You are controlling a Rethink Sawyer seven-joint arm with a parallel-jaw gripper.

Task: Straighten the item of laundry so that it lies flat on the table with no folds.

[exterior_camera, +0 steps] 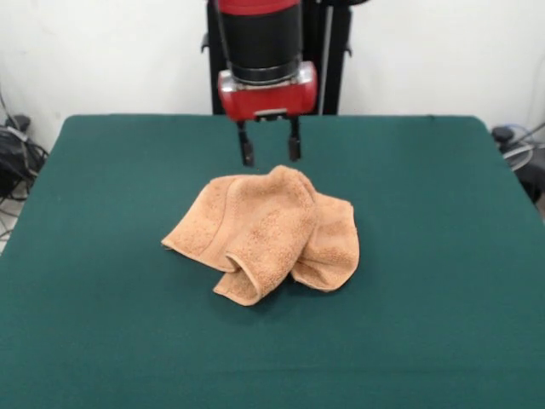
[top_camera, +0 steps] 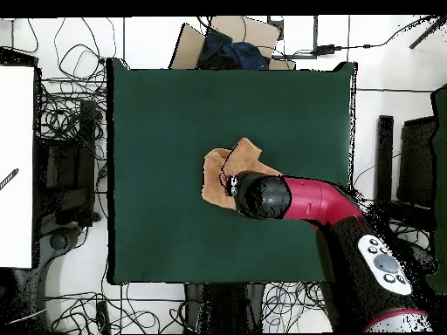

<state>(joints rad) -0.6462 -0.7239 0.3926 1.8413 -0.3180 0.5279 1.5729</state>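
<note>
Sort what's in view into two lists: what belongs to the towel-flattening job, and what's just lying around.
Part of the job:
- crumpled peach-orange terry-cloth towel
- dark green felt-topped rectangular table
- red and black arm's pincer, open above the towel

Just lying about:
- tangled black cables on the floor
- brown cardboard box beyond the table

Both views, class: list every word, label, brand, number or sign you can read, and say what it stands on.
None can be read.
The towel, the table and the open gripper carry no writing.
The arm's button pad in the overhead view has marks too small to read.
</note>
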